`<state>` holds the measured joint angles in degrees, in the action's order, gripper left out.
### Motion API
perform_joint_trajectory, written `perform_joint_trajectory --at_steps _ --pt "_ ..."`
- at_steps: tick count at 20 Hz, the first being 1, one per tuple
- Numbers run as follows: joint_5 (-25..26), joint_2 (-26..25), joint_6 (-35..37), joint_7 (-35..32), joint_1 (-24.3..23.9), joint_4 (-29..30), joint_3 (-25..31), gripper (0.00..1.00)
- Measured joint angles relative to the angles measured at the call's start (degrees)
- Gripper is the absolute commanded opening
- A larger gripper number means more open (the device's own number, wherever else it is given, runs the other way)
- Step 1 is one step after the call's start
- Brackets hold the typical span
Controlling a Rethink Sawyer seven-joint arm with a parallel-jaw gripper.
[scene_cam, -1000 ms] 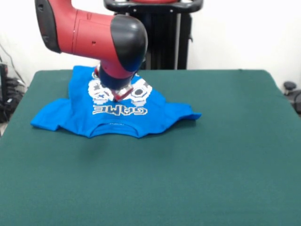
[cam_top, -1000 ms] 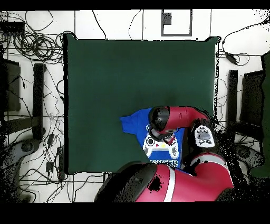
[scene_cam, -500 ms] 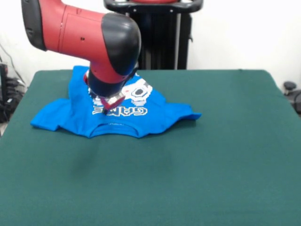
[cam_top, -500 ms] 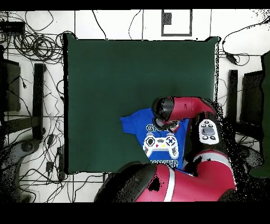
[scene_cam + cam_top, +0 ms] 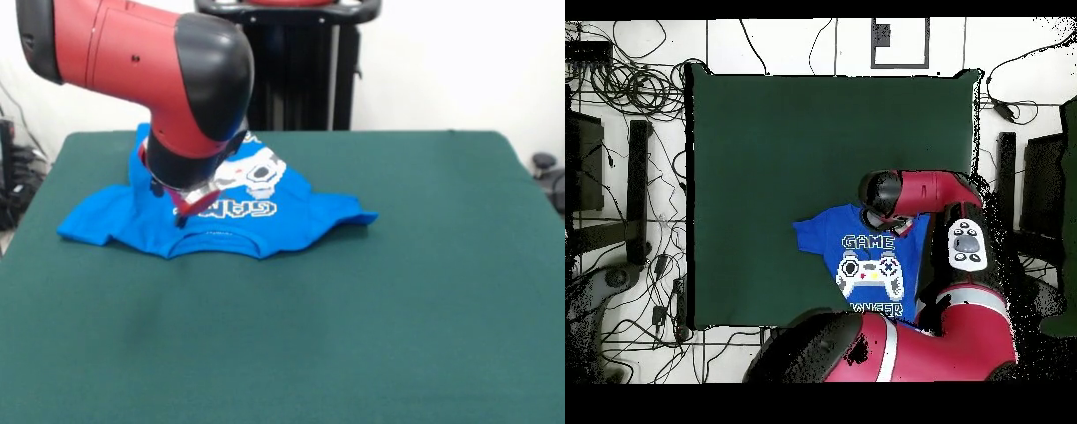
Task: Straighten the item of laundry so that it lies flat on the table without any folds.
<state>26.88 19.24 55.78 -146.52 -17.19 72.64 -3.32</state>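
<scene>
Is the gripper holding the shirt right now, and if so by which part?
Cannot be told. The gripper is low over the blue T-shirt near its collar, but neither view shows whether it grips the cloth.

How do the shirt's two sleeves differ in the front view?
On the shirt, the left-hand sleeve in this view spreads broad and fairly flat on the table. The right-hand sleeve looks narrower and bunched, ending in a small point. Both are plain blue and free of the gripper.

front camera across table [image 5: 424, 291], overhead straight down, both sharing it
</scene>
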Motion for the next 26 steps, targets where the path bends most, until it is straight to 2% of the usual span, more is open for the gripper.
perform_joint_trajectory --at_steps 8,16,26 --pt "0.01 -0.05 0.01 0.0 0.22 -0.85 0.0 1.0" --pt "-0.01 -3.51 0.14 0.0 0.3 -3.2 0.0 1.0" --pt "-0.01 -4.52 2.98 0.01 0.51 -5.64 -0.02 1.0"
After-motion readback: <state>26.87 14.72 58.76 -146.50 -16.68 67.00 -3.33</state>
